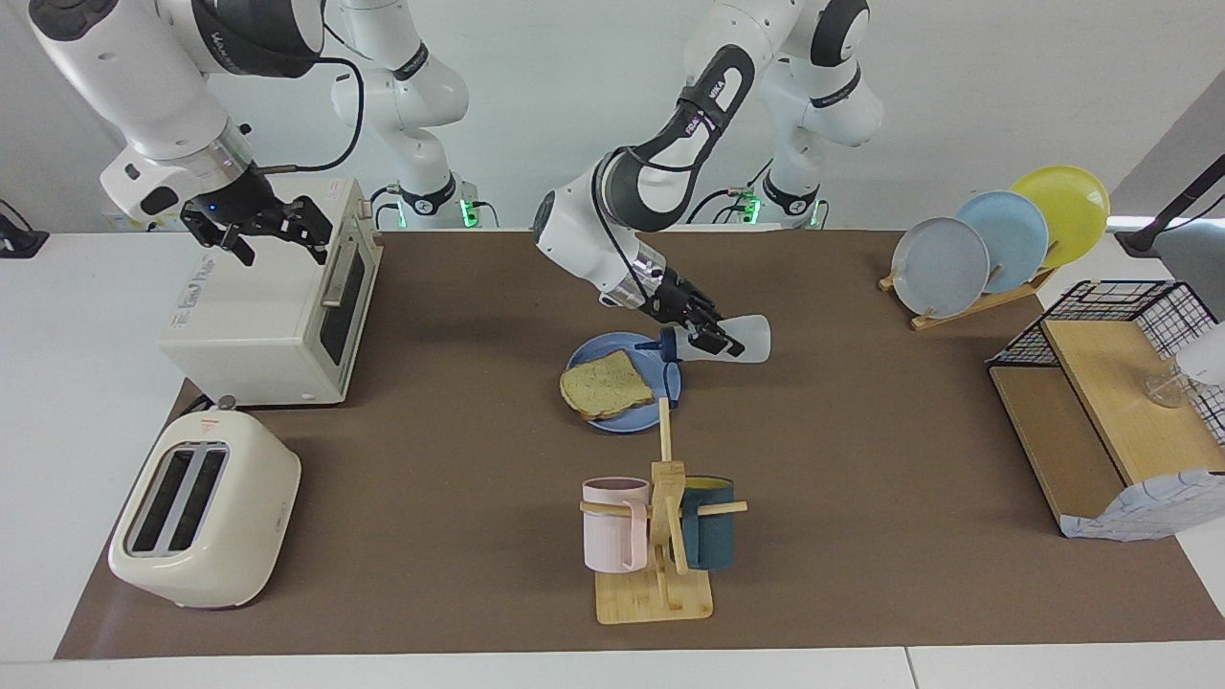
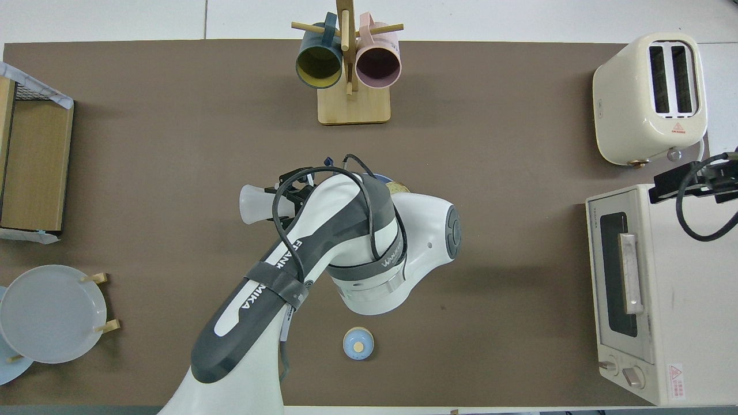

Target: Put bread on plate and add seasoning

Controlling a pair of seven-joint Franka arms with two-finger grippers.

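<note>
The bread (image 1: pixel 605 385) lies on the blue plate (image 1: pixel 612 350) in the middle of the table. My left gripper (image 1: pixel 713 337) is shut on the seasoning (image 1: pixel 746 340), a translucent bottle held almost on its side. Its dark cap (image 1: pixel 670 345) hangs over the plate's rim, beside the bread. In the overhead view the left arm covers most of the plate, leaving a sliver of bread (image 2: pixel 398 187) and the bottle's base (image 2: pixel 253 204) showing. My right gripper (image 1: pixel 263 234) waits open above the toaster oven (image 1: pixel 268 306).
A cream toaster (image 1: pixel 206 512) stands at the right arm's end. A wooden mug tree (image 1: pixel 660 522) with two mugs stands farther from the robots than the plate. A small bell (image 2: pixel 358 343) sits nearer the robots. A plate rack (image 1: pixel 995 239) and wire shelf (image 1: pixel 1110 402) are at the left arm's end.
</note>
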